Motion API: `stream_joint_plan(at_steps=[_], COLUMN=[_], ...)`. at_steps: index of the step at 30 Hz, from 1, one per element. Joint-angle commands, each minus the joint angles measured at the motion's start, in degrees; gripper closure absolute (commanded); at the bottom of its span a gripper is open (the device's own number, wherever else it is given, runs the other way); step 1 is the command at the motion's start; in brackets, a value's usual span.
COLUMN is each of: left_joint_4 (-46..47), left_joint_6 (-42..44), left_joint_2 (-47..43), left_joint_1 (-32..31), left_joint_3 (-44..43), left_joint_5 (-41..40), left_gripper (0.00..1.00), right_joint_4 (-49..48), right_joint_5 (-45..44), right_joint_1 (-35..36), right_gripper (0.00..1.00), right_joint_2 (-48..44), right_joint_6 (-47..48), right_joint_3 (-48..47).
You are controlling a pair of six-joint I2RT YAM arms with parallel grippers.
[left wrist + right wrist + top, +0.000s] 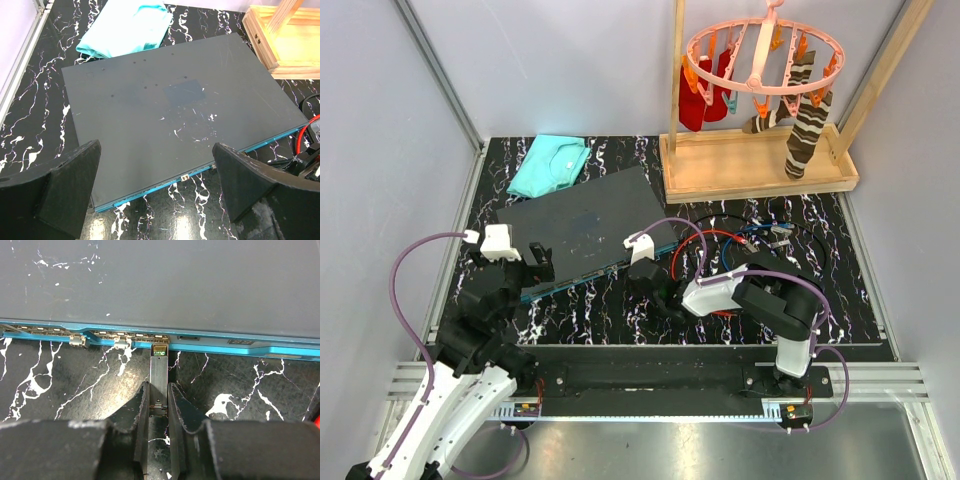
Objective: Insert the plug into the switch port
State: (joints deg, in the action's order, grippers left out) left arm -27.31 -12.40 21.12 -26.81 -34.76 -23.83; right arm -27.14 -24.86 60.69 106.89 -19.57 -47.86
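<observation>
- Clamped on the plug (159, 375) with the right gripper (159, 399): jaws closed against both sides of its slim dark body, low over the black marbled table (65, 385).
- Aimed straight at the switch (160, 280), with the plug's green tip at the mouth of a socket in the teal front edge (225, 346), at the right end of the row of sockets (120, 337). Impossible to tell whether already a little inside or only touching the lip.
- As for the switch itself: lying flat mid-table, socket edge turned toward the arm bases, with a folded teal cloth (548, 165) at its far corner and a wooden sock rack (760, 165) off to the right.
- Spread wide open with the left gripper (155, 187), poised over the switch's near edge toward its left end, gripping nothing. No contact with the casing visible.
- Likely to jam if driven forward slightly off line, with the tip catching the socket lip or a neighbouring latch tab.
- Likely to shove the switch away across the table rather than seat, with nothing seen bracing it.
- Risk of the plug sliding back or pivoting between the fingers under the push, given only narrow side contact.
- Risk of snagging the loose cables (715, 236) beside the right arm, and so dragging the wrist off course.
</observation>
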Motion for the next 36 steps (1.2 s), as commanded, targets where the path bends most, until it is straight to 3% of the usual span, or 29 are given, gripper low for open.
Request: stream_joint_plan(at_steps=[1, 36], left_joint_4=[2.88, 2.7], left_joint_6=[0.8, 0.71], left_joint_2=[0.06, 0.14], left_joint_1=[-0.26, -0.44], left_joint_3=[-0.13, -0.22], left_joint_5=[-0.42, -0.51], left_gripper=[0.01, 0.01], right_joint_4=[-6.09, -5.82], right_joint_5=[-2.91, -3.0], right_joint_1=[-0.66, -0.66], right_gripper=[1.0, 1.0], right_joint_2=[-3.62, 0.25], right_joint_6=[-0.46, -1.96], right_joint_3=[-0.83, 0.04])
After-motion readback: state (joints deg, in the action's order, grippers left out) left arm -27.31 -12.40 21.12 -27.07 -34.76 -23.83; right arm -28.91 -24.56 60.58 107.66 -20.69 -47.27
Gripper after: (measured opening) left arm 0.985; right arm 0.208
